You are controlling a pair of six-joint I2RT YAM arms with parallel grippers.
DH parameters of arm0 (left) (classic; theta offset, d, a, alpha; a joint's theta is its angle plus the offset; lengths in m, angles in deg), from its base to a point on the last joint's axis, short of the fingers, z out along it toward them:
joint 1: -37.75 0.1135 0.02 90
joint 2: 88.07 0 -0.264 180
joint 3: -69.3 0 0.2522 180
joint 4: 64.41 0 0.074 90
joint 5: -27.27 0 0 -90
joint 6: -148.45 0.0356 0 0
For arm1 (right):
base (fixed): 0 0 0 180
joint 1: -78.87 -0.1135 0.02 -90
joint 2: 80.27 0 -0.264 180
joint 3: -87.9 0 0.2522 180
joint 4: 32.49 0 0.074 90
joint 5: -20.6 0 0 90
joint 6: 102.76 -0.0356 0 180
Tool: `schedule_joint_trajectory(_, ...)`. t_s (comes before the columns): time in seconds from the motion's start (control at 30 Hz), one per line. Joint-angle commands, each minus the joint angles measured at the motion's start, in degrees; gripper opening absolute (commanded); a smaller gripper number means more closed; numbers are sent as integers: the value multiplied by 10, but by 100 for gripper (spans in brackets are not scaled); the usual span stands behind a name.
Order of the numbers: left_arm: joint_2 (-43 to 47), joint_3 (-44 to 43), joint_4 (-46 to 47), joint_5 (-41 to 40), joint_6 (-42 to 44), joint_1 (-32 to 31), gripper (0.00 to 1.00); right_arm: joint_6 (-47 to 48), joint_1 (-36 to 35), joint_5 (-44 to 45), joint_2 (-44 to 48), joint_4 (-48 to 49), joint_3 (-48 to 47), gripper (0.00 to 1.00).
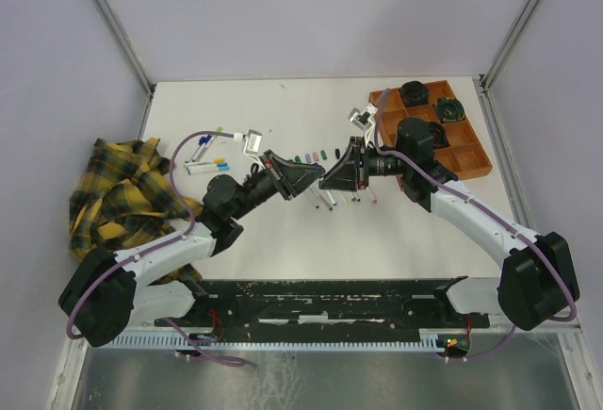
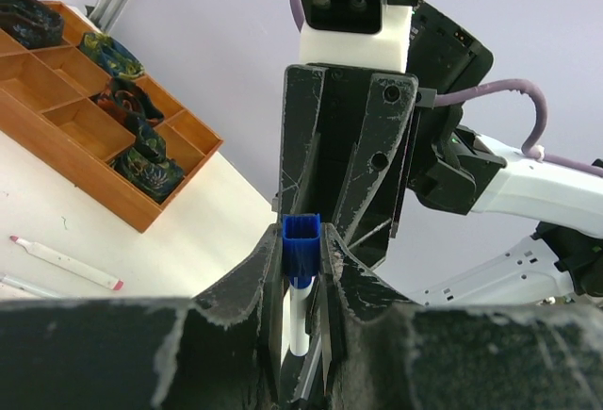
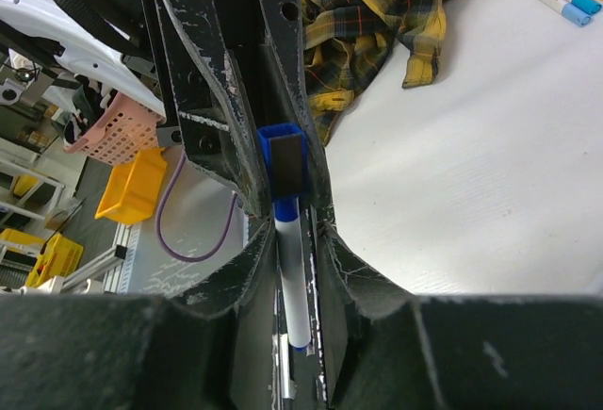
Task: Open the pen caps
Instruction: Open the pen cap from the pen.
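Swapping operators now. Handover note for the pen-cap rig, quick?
Grip: left end effector and right end effector both shut on one blue-capped pen, held between them over mid-table; cap looks still seated.
Done: loose caps lie mid-table, bare barrels just nearer the arms.
Left: pull this cap, then the capped pens beside the plaid cloth.

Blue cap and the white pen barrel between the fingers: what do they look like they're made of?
The blue cap looks like rigid moulded plastic, opaque and slightly glossy, with a crisp, square, hollow end. The pen barrel is probably smooth white plastic, judging by its even colour and the faint sheen along its length.
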Motion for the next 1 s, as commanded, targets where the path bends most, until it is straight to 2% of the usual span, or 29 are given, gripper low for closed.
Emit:
schedule_joint_trajectory(0.0,-2,-27,36,-15,-6,0,3,10,-4,-2,4,19,-3,28)
schedule_joint_trajectory(0.1,-6,-33,36,-18,-5,0,3,18,-5,-5,5,10,-7,22)
schedule_joint_trajectory(0.33,-11,-68,20,-49,18,12,3,43,-6,-15,1,-19,-20,0)
schedule_joint_trajectory(0.67,-37,-180,24,-95,-3,133,3,95,-5,-22,-26,-95,-47,0)
schedule_joint_trajectory(0.8,-41,-194,35,-123,-8,151,3,115,-3,-12,-35,-124,-55,0)
schedule_joint_trajectory(0.87,-41,-191,34,-130,-8,152,3,136,2,10,-37,-152,-61,0)
schedule_joint_trajectory(0.97,-39,-172,21,-126,-17,152,3,225,15,104,-37,-256,-88,0)
